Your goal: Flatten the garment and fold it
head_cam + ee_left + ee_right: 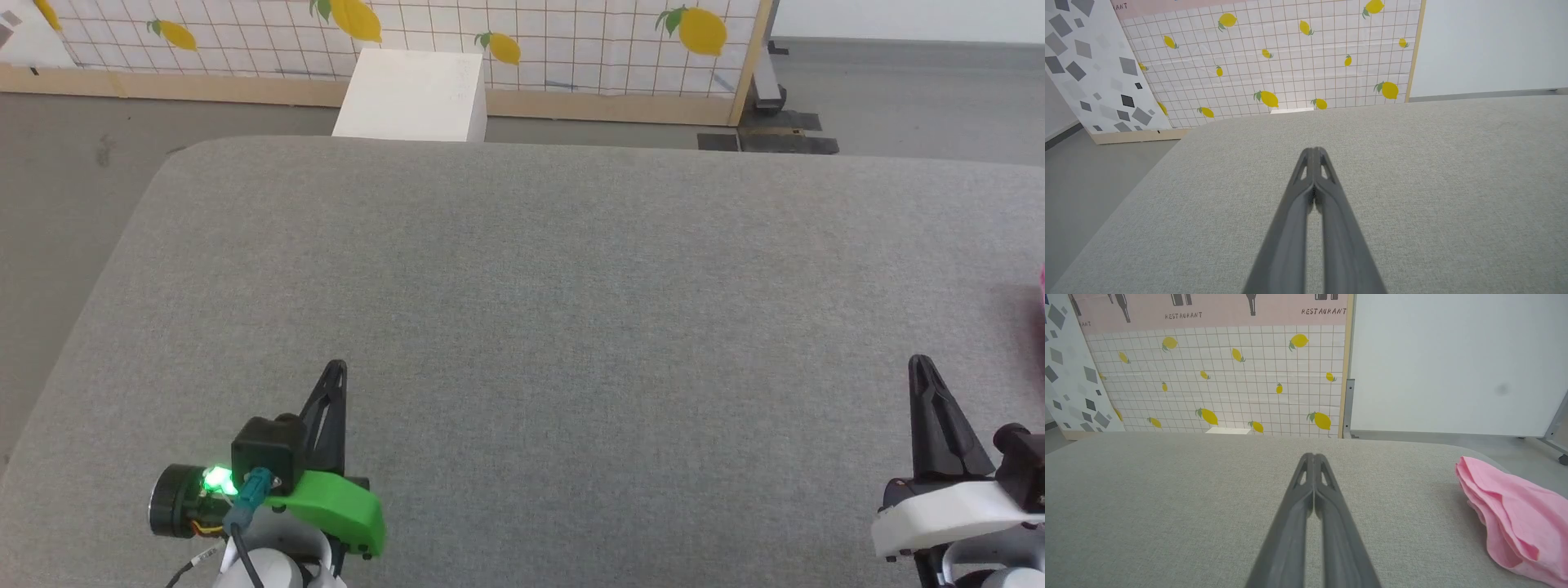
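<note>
Both the left pincer point(335, 369) and the right pincer point(921, 364) are pressed together and empty, near the front edge of the grey counter point(522, 286). The pink garment point(1515, 514) lies crumpled at the counter's right edge, apart from the right pincer.

This looks like a robotics test lab dressed as a staged set, not a real home or restaurant. The walls are freestanding backdrop boards. One is a wood-framed panel point(571, 49) printed with a tile grid and lemons. Above it runs a pink strip point(1184, 315) lettered "RESTAURANT" with bottle silhouettes, and beside it leans a terrazzo-print board point(1090, 69). A plain white partition point(1453, 363) stands on a metal frame with a caster point(1563, 459). The floor point(65, 204) is bare grey with black tape patches point(767, 139). A large table point(571, 327) covered in grey fabric serves as the work surface, with a plain white box point(412, 94) behind it.
</note>
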You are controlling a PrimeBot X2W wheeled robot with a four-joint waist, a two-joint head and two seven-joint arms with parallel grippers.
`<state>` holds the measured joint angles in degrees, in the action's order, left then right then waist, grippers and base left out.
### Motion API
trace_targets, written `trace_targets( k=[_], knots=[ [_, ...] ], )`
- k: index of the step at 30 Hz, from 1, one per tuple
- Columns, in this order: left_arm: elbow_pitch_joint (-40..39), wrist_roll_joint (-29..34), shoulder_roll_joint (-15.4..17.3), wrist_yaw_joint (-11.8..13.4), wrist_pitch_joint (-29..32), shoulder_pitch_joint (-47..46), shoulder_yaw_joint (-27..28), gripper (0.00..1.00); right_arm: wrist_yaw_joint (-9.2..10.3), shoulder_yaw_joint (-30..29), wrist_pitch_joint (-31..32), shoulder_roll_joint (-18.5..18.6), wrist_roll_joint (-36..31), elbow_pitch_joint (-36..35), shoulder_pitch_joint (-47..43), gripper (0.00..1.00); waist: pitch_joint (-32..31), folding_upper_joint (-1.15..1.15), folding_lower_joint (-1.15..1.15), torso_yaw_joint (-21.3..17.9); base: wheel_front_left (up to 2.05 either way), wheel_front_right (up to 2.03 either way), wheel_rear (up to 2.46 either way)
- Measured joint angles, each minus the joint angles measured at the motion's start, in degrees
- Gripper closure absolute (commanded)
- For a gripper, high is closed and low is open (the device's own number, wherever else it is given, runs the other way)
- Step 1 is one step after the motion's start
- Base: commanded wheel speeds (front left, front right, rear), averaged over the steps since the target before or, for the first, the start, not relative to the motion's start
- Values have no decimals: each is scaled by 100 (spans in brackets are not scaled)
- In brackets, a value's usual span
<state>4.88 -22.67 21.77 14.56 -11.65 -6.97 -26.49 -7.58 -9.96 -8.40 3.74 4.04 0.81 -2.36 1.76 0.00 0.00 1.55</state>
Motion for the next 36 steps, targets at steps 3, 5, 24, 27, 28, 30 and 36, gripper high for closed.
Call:
trace_targets(
  k=[3,5,24,27,28,30,36],
  knots=[
    [-13,34,-44,-44,35,2,73,100,0,27,16,0,-7,0,0,100,-5,0,0,-4,0,0,0],
    [-21,51,-71,-67,47,3,122,100,0,42,34,0,-8,0,0,100,-8,0,0,-7,0,0,0],
    [-102,411,-382,-296,233,96,545,100,1,202,167,-3,-57,-2,3,100,-37,0,0,-33,0,0,0],
    [-113,513,-422,-343,270,125,614,100,0,230,192,-5,-58,-2,4,100,-42,0,0,-37,0,0,0],
    [-127,595,-478,-385,304,140,689,100,0,253,210,-8,-67,-2,4,100,-46,0,0,-41,0,0,0],
    [-140,625,-513,-399,313,144,728,100,0,271,221,-10,-77,-2,5,100,-49,0,0,-44,0,0,0],
    [-165,717,-597,-477,386,171,864,100,0,321,261,-15,-100,-4,7,100,-58,0,0,-52,0,0,0]
  ],
)
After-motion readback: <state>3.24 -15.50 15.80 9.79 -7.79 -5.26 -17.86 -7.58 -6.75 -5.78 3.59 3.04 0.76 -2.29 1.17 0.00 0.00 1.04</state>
